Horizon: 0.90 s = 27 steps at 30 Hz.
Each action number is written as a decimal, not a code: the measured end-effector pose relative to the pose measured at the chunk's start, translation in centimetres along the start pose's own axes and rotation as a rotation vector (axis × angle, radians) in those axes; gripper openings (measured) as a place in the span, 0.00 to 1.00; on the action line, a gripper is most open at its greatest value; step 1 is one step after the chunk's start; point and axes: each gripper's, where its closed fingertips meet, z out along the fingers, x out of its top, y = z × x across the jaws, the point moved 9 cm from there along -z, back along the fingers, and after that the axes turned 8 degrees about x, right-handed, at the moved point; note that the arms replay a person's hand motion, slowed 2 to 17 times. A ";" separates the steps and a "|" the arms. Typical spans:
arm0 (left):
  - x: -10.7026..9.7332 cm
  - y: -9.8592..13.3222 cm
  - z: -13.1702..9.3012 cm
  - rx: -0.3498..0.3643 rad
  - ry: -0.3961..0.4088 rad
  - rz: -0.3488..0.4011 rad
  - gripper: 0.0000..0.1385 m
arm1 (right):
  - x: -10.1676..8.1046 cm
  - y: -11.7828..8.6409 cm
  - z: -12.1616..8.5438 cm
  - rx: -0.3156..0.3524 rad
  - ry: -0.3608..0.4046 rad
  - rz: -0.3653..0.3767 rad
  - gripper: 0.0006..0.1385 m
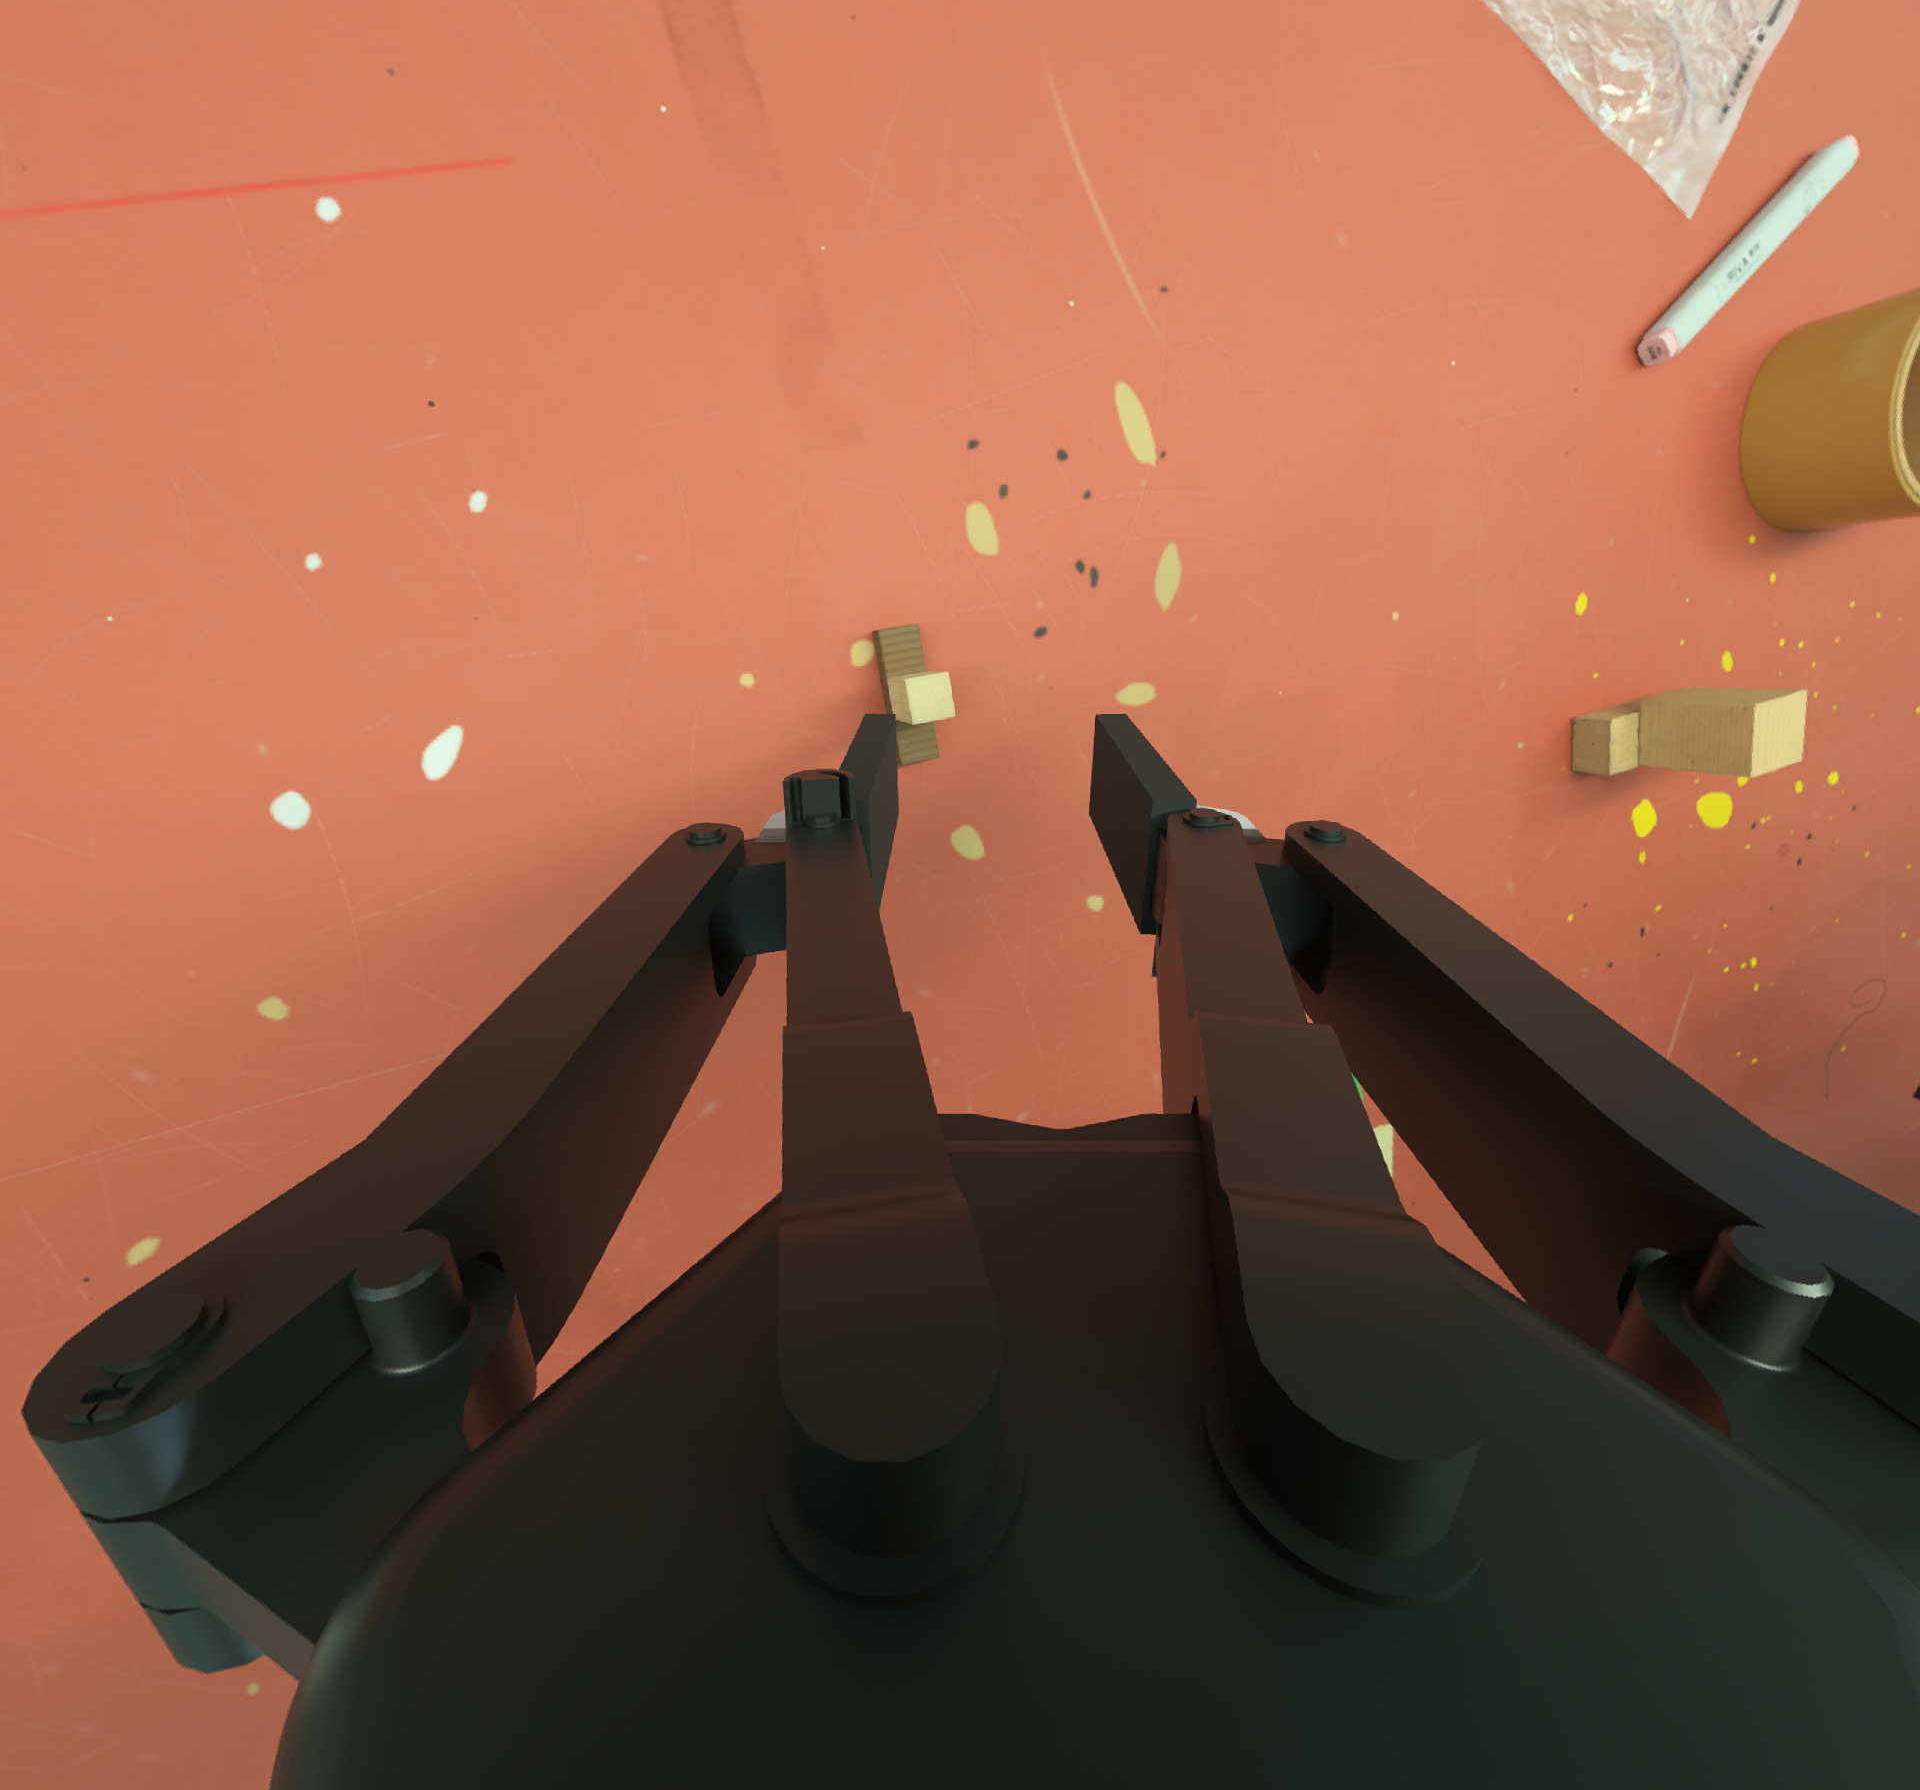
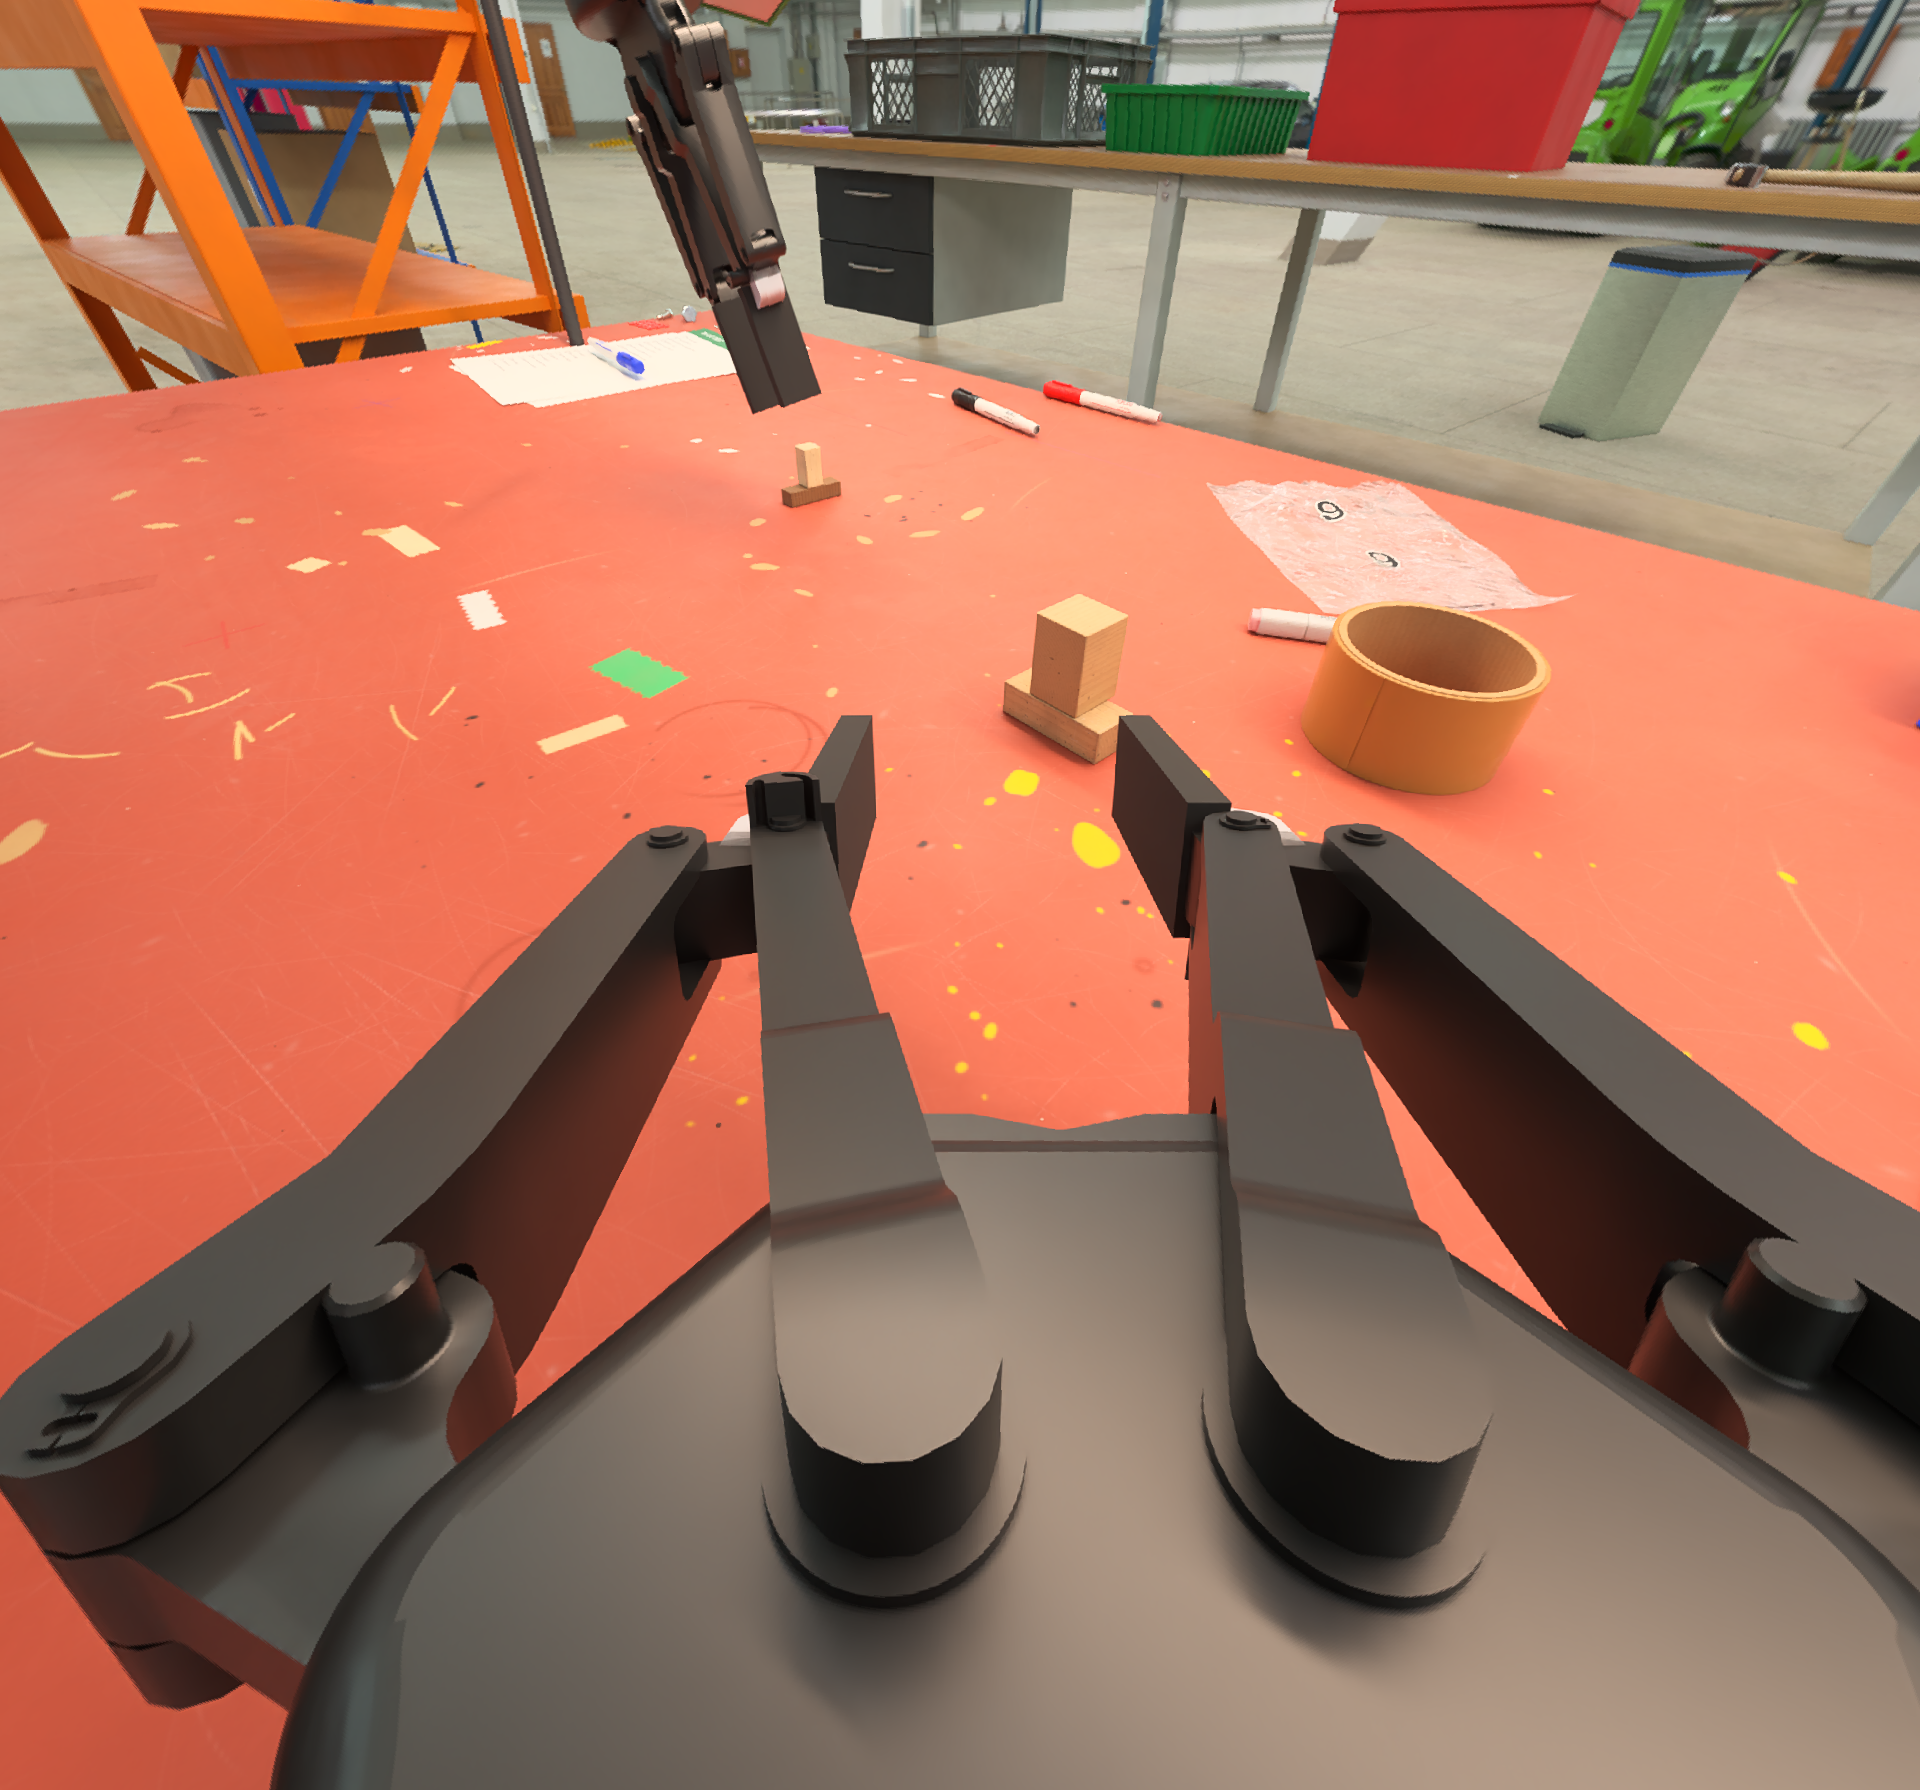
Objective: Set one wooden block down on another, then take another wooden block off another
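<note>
Two small wooden stacks stand on the red table point(image 2: 312, 909). The far stack is a small pale block point(image 2: 808, 464) upright on a flat block point(image 2: 810, 493); in the left wrist view the pale block point(image 1: 925, 698) sits on the flat block point(image 1: 900, 654), just beyond my left fingertip. My left gripper point(image 1: 994, 727) is open and empty, and hovers above this stack; it also shows in the right wrist view point(image 2: 784, 390). The near stack is a larger block point(image 2: 1081, 654) on a flat block point(image 2: 1060, 727), and also shows in the left wrist view point(image 1: 1714, 730). My right gripper point(image 2: 995, 732) is open and empty just before it.
A brown tape roll point(image 2: 1423, 696) stands right of the near stack, with a white marker point(image 2: 1288, 623) and a crumpled plastic bag point(image 2: 1371, 545) behind it. A black marker point(image 2: 994, 411), a red marker point(image 2: 1101, 402) and paper point(image 2: 561, 374) lie at the far edge. An orange rack point(image 2: 260, 130) stands beyond.
</note>
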 end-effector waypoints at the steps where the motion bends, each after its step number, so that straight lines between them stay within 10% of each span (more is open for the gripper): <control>1: 0.1 0.0 0.2 -0.001 -0.004 -0.009 0.36 | 0.0 0.0 0.0 0.000 0.001 0.000 0.45; 27: 1.6 -0.5 4.1 0.021 -0.103 -0.165 0.19 | -0.5 0.1 0.1 0.010 0.006 0.019 0.45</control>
